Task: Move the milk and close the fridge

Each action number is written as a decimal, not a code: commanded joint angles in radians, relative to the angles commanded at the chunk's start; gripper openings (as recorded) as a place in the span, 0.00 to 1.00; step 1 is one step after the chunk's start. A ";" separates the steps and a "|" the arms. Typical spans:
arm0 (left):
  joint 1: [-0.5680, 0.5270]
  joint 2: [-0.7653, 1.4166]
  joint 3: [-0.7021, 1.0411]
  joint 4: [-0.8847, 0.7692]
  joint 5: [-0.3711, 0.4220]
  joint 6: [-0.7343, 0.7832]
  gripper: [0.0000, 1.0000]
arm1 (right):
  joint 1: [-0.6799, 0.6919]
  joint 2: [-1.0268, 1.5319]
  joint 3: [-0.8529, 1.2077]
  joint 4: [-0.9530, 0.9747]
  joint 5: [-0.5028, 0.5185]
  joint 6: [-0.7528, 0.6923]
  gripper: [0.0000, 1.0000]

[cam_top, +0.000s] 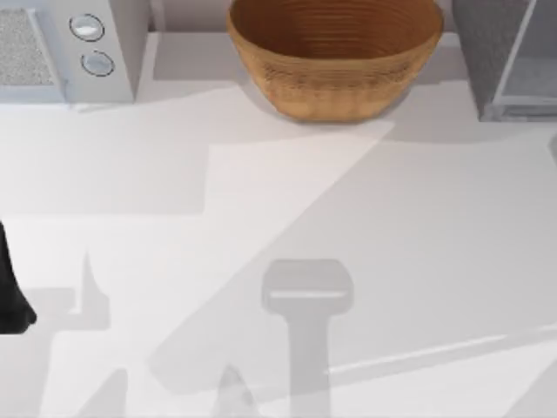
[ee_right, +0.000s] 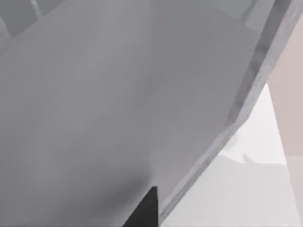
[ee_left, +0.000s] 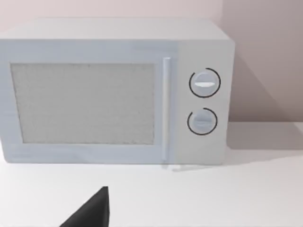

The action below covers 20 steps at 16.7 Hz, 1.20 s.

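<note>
The fridge (cam_top: 509, 57) stands at the far right corner of the table (cam_top: 278, 226), and its pale door looks swung wide open, not shut. In the right wrist view a big grey panel of the fridge (ee_right: 118, 104) is very close, so the right gripper (ee_right: 144, 210) seems to be right up by the door; just one dark fingertip shows, and I cannot tell how wide it is open or if it holds anything. The milk is not to be seen, so I cannot say where it is. The door should be stiff and smooth, so a flat push near its outer edge should close it best. The left arm (cam_top: 13, 292) waits at the left edge of the table. Its gripper (ee_left: 90, 213) faces a white box (ee_left: 116, 92) with two round knobs (ee_left: 204, 82). A wicker bowl (cam_top: 335, 52) sits at the back middle. No words can be read anywhere.
</note>
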<state>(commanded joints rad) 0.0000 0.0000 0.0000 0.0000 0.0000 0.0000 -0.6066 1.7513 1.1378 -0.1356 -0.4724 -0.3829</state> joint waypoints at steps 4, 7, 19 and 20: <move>0.000 0.000 0.000 0.000 0.000 0.000 1.00 | 0.236 -0.057 -0.082 0.087 0.192 0.167 1.00; 0.000 0.000 0.000 0.000 0.000 0.000 1.00 | 0.396 -0.095 -0.136 0.147 0.323 0.281 1.00; 0.000 0.000 0.000 0.000 0.000 0.000 1.00 | 0.562 -0.120 -0.185 0.207 0.470 0.400 1.00; 0.000 0.000 0.000 0.000 0.000 0.000 1.00 | 0.563 -0.098 -0.165 0.200 0.470 0.400 1.00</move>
<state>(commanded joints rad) 0.0000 0.0000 0.0000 0.0000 0.0000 0.0000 -0.0433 1.6535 0.9726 0.0644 -0.0024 0.0169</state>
